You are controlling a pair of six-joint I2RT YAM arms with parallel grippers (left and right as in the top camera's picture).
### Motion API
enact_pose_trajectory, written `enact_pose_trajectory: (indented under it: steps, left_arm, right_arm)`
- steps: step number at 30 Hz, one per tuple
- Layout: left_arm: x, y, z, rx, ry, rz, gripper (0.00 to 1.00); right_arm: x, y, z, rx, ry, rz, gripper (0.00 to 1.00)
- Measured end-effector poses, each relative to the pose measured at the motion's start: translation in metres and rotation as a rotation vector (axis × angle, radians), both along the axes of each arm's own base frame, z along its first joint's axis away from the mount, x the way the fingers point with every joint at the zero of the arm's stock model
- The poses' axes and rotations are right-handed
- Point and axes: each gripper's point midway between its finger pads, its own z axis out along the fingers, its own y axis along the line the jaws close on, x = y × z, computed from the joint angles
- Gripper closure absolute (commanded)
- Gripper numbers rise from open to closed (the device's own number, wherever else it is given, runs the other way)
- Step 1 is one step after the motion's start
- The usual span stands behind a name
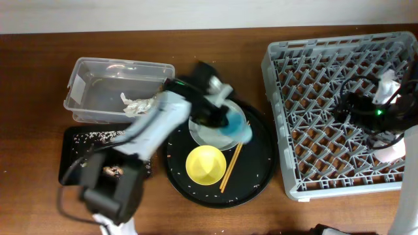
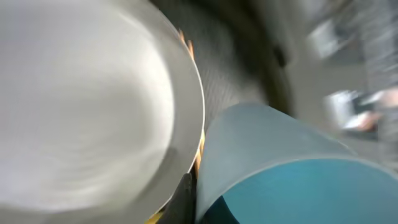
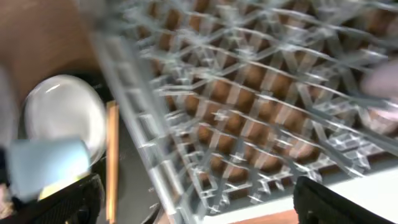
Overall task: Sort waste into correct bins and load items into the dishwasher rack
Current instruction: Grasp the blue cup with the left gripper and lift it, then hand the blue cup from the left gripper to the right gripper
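- The left arm (image 1: 153, 127) stretched diagonally from the near-left of the scene toward the centre, its pale length blurred
- At its tip the left gripper (image 1: 221, 116) pointed down and rightward, with the set of its jaws impossible to make out
- The right arm (image 1: 410, 196) rose at the near-right edge, its wrist bent leftward
- The right gripper (image 1: 353, 108) hung with its dark fingers (image 3: 323, 199) spread wide apart

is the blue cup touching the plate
Cannot tell. Overhead, the blue cup overlaps the plate; the blurred left wrist view shows no clear contact or gap.
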Motion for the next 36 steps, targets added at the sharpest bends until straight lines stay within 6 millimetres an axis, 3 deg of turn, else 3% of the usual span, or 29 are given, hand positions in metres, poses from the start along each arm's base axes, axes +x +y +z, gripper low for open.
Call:
enact_pose_trajectory:
  steps: [3,4,6,9,13,16,23,31,36]
  left_arm:
    - [0.029,0.040,0.061,-0.277,0.013,0.097,1.00]
    - [0.037,0.060,0.081,-0.407,0.038,0.128,0.99]
    - [0.037,0.068,0.100,-0.530,0.066,0.123,1.00]
    - [0.026,0.061,0.125,-0.684,0.115,0.061,0.99]
    - [0.009,0.042,0.141,-0.769,0.158,-0.020,1.00]
    - [-0.003,0.027,0.145,-0.790,0.184,-0.071,1.00]
    - [-0.010,0.020,0.150,-0.813,0.200,-0.101,1.00]
    - [-0.023,0.008,0.159,-0.859,0.228,-0.161,0.99]
    - [-0.021,0.010,0.159,-0.862,0.226,-0.156,0.99]
  right_arm:
    - [0.010,0.034,0.010,0.111,-0.095,0.193,0.02]
    - [0.013,0.058,0.014,0.169,-0.132,0.313,0.02]
    - [0.016,0.094,0.019,0.251,-0.178,0.477,0.01]
    - [0.011,0.172,0.032,0.402,-0.271,0.783,0.02]
    - [0.004,0.225,0.052,0.496,-0.392,0.989,0.02]
    - [-0.003,0.250,0.064,0.541,-0.461,1.092,0.02]
    - [-0.003,0.258,0.068,0.544,-0.491,1.123,0.02]
    - [0.013,0.254,0.046,0.440,-0.456,1.107,0.01]
    - [0.020,0.260,0.058,0.454,-0.540,1.138,0.05]
